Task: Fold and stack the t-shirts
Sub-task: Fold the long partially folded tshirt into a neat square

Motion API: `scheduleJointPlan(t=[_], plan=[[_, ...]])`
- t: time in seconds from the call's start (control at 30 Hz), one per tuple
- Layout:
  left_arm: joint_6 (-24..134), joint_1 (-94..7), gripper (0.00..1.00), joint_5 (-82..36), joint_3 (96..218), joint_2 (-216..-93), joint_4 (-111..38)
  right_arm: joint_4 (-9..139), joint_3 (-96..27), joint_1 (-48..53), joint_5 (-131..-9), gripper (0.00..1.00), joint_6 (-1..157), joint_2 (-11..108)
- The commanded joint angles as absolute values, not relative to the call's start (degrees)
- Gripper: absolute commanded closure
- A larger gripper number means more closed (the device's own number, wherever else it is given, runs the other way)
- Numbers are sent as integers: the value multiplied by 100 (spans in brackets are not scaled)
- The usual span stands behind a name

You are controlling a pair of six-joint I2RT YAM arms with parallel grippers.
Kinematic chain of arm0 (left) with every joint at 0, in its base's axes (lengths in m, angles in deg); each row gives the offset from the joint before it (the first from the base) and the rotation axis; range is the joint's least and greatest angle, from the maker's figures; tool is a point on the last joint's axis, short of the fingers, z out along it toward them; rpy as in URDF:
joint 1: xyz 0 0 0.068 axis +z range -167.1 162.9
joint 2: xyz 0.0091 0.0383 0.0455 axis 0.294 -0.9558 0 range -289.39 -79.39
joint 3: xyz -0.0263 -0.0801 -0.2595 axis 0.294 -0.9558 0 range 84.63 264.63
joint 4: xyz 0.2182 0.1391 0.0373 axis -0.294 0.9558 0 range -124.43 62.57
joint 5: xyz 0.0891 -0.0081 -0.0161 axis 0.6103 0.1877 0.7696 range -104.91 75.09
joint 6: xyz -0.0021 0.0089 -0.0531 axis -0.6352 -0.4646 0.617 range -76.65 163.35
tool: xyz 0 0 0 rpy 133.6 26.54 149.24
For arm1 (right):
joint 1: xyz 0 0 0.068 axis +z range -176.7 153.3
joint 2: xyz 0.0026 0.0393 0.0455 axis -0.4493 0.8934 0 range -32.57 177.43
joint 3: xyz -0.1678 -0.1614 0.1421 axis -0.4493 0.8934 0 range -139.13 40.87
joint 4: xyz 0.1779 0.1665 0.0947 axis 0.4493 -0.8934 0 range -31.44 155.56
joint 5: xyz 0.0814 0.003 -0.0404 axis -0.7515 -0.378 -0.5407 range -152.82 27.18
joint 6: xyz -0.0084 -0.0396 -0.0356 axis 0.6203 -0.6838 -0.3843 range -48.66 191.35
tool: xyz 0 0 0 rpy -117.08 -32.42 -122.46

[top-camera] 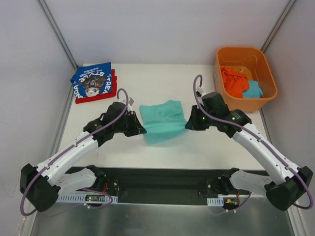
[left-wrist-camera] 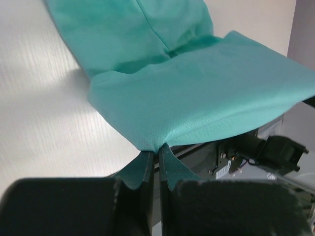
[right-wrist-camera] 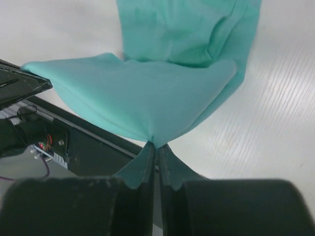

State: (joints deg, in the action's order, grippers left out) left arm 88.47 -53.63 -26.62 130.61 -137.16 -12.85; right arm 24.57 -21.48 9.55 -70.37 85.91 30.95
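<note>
Two robot arms hold a mint-teal t-shirt (top-camera: 162, 120) at the centre of the frame, on a white bench (top-camera: 147, 83). The left fingers (top-camera: 139, 129) are pressed together on the shirt's lower-left edge. The right fingers (top-camera: 190, 123) pinch its right-hand edge in the same way.

The left wrist view shows the left fingers (left-wrist-camera: 147, 164) closed tight at the bottom centre of the picture, with a tuft of teal fabric (left-wrist-camera: 197, 93) caught between them. The right wrist view shows the right fingers (right-wrist-camera: 150, 160) clamped on a gathered point of the cloth (right-wrist-camera: 147, 98). In both views the held edge is raised off the bench and the cloth spreads away from the pinch, while the far part of the shirt lies flat on the surface.

At upper left, a folded royal-blue t-shirt (top-camera: 92, 81) with white lettering lies on top of a red t-shirt (top-camera: 81, 100), well apart from the arms. At upper right, an orange tub (top-camera: 251, 104) holds a crumpled orange cloth (top-camera: 232, 81) and a light-blue cloth (top-camera: 253, 90), possibly more garments, though the overhead view is too small to tell.
</note>
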Motion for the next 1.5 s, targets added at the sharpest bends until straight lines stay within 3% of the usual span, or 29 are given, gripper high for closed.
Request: scheduleJointPlan(t=[0.0,0.3,0.8,0.87,0.93,0.97,1.0,1.07,1.17,1.27,1.47], plan=[[8467,-4822,100,-2466,13709,-14273,-1097,2320,-3039,601,-6914,93,8005,3894],[8132,-4225,100,-2230,14931,-15846,-1105,2531,-4578,-164,-7529,94,7732,5739],[7895,-3336,99,-3345,17093,-18774,-1149,3180,-6116,-868,-7882,91,8189,8166],[7886,-3257,94,-3433,17532,-19230,-1167,3295,-6424,-956,-7838,89,8303,8605],[7860,-3213,76,-3399,18023,-19521,-1176,3435,-6809,-1044,-7811,84,8374,8888],[7860,-3169,71,-3390,18174,-19784,-1176,3515,-6951,-1070,-7811,78,8452,9194],[7868,-3125,59,-3485,18323,-19908,-1167,3568,-7178,-1105,-8011,67,8435,9345],[7886,-3055,38,-3819,18667,-20119,-1176,3315,-8027,-1114,-8249,56,8252,9774],[7816,-3046,15,-3952,18738,-19937,-1184,3102,-8149,-1114,-8680,3,8145,9664],[7684,-3081,1,-3996,18449,-19499,-1184,3374,-7552,-1097,-8901,4,8119,8981],[7482,-3221,1,-3461,17043,-18531,-1167,4278,-5267,-1009,-9006,4,8242,7319]])
